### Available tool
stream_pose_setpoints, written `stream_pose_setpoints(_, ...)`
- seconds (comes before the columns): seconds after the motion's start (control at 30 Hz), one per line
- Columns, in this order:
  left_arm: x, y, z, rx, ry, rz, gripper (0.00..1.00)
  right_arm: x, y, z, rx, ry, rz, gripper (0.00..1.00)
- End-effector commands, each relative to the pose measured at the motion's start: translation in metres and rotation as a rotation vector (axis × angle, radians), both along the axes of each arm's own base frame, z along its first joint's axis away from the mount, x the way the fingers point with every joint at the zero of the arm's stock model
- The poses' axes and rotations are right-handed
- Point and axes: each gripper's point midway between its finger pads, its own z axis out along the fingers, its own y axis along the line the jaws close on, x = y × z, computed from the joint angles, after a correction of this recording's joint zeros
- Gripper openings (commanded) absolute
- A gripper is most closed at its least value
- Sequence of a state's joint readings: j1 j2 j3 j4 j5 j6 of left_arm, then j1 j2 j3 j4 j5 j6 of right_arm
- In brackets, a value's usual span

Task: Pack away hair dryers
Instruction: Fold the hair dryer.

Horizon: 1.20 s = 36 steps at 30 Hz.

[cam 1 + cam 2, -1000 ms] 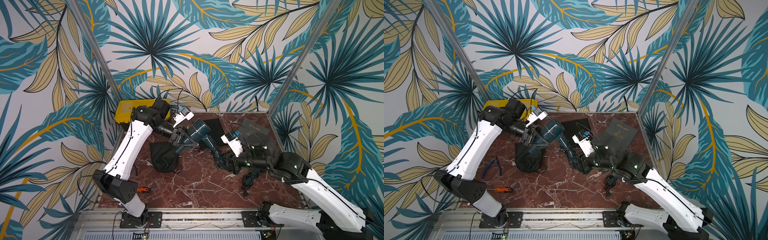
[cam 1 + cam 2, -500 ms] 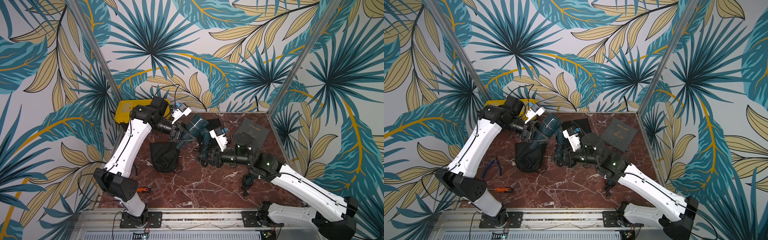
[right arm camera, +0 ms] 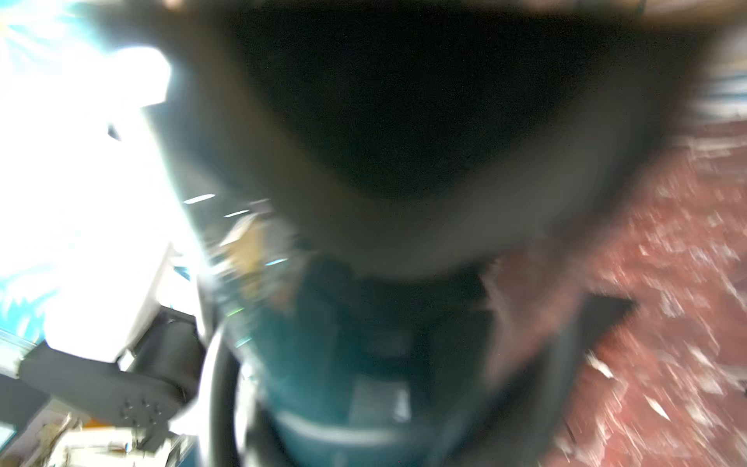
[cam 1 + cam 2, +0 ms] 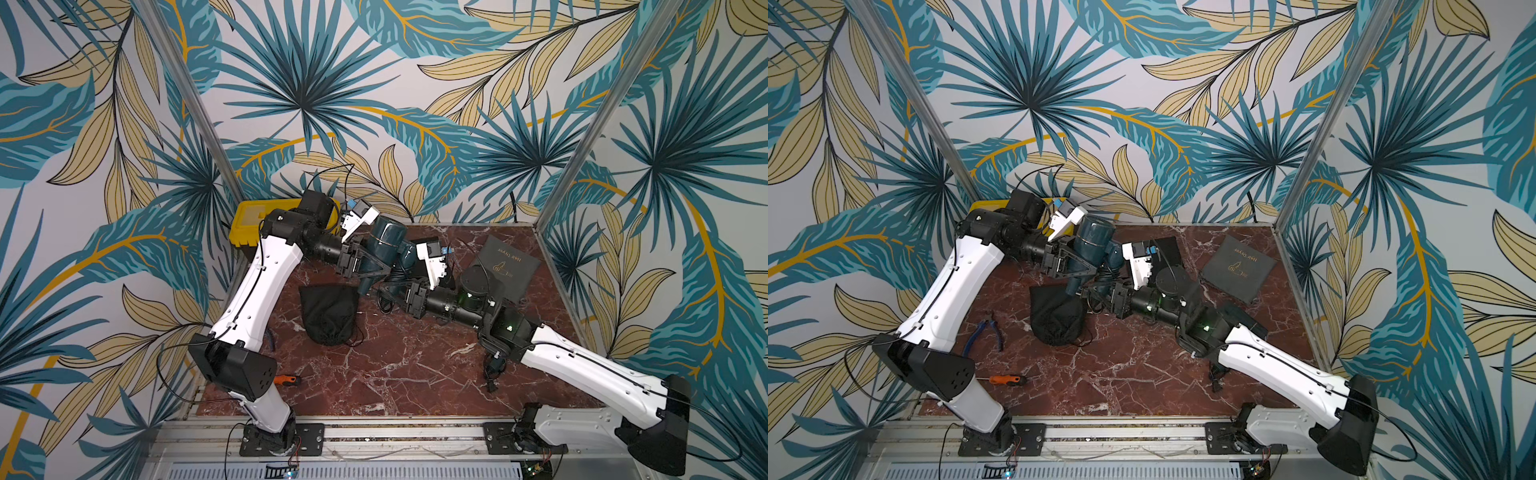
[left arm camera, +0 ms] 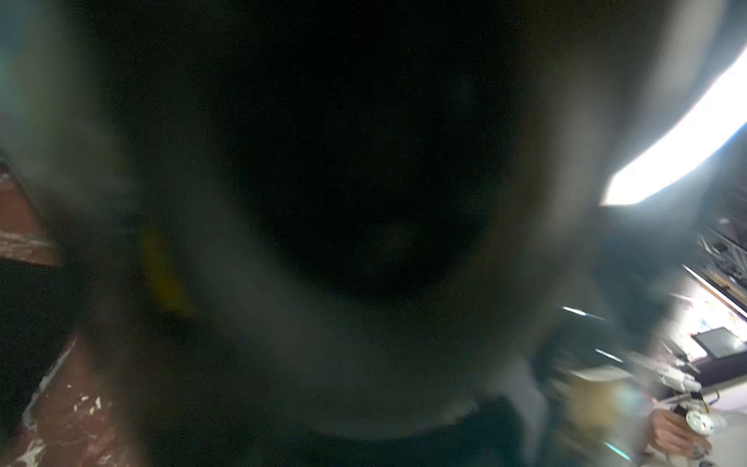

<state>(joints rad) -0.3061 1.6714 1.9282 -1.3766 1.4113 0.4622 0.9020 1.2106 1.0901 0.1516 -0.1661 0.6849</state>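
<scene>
**A:** Where is the dryer?

**B:** The teal dryer (image 4: 386,241) is between the two arms, toward the back of the table (image 4: 395,374). It is tilted, with the wide end up toward the back wall. The nozzle points down, just beside the far corner of the black pouch (image 4: 330,313).

**A:** What is the left gripper doing?

**B:** The left gripper (image 4: 368,266) is clamped across the barrel, with one finger in front of it and the other behind.

**A:** And the right?

**B:** The right gripper (image 4: 395,289) reaches in low from the right, at the handle where the cord is wound. Its jaws look closed on the handle. The right wrist view shows teal plastic straight ahead, but it is badly blurred.

**A:** Does the left wrist view show anything?

**B:** It is mostly dark blur, with a strip of table at one edge.

**A:** So is the dryer in the pouch?

**B:** No, it is outside. The black pouch lies crumpled on the table, nearer the front than the dryer.

**A:** What else is around?

**B:** A grey pouch (image 4: 505,266) lies flat at the back right, beyond the right arm. A yellow toolbox (image 4: 249,220) is at the back left corner, behind the left arm. Pliers (image 4: 984,332) and a screwdriver (image 4: 1005,379) lie by the left arm's base, well apart from the dryer.
</scene>
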Motion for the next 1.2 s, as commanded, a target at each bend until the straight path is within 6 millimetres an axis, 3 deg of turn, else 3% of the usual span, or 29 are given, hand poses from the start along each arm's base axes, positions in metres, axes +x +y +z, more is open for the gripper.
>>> stream_pose_setpoints(0.0,-0.029,-0.026,-0.025,0.06,0.092,-0.104,0.0,-0.014,-0.011,0.12,0.402,-0.29,-0.019,0.0)
stream_pose_setpoints(0.13,-0.029,-0.028,-0.027,0.067,0.098,-0.103,0.0,-0.018,0.001,0.117,0.343,-0.288,0.0,0.0)
stream_pose_setpoints(0.3,-0.028,-0.026,-0.022,0.088,0.051,-0.085,0.0,-0.016,-0.013,0.099,0.247,-0.265,-0.069,0.02)
stream_pose_setpoints(0.33,-0.027,-0.026,-0.021,0.093,0.04,-0.078,0.0,-0.015,-0.017,0.093,0.212,-0.255,-0.088,0.12)
stream_pose_setpoints(0.53,-0.022,-0.021,-0.011,0.085,0.022,-0.054,0.0,-0.013,-0.043,0.063,0.033,-0.197,-0.175,0.42)
stream_pose_setpoints(0.73,-0.014,-0.012,0.001,0.042,0.045,-0.029,0.0,-0.015,-0.051,0.043,-0.027,-0.146,-0.187,0.62)
stream_pose_setpoints(1.17,0.012,0.0,0.018,0.029,0.032,0.041,0.0,-0.034,-0.046,0.017,0.049,-0.031,-0.083,0.69)
